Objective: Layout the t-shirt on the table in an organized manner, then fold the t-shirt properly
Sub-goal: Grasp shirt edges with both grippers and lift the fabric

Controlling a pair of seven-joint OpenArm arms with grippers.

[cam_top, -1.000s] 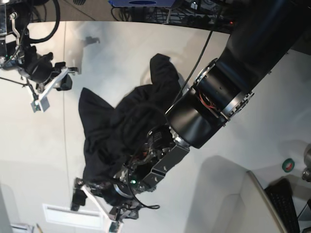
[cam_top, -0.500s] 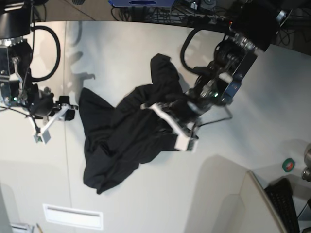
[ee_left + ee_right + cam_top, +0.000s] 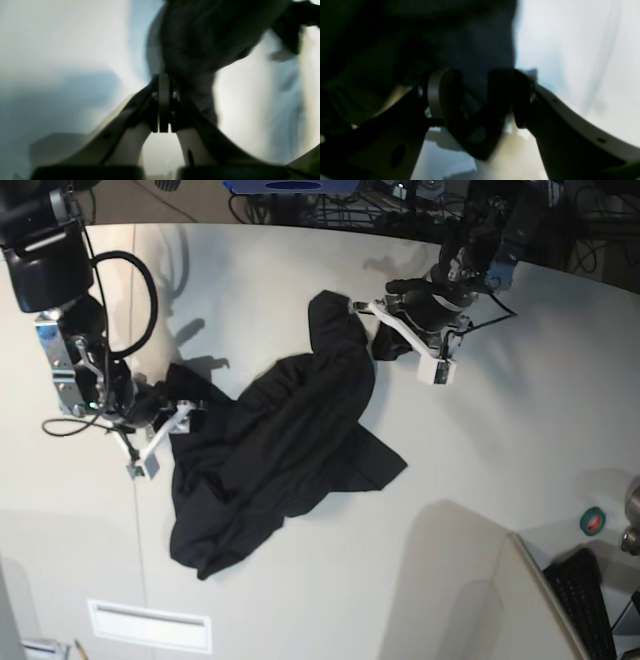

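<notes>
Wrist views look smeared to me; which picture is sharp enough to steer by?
Left wrist: motion-blurred, the t-shirt a dark smear above the left pincer. Right wrist: dark, soft, cloth filling the right pincer. Base: sharp, with arm shadows on the table.

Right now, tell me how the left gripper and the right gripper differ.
Jaws: the left gripper is pressed shut, with the black t-shirt just beyond its tips; the right gripper stands open, with cloth between its pads.
Place: in the base view the left gripper is at the shirt's upper right edge, the right gripper at its left edge.
Shared: both are at the shirt's border, low over the table.
</notes>
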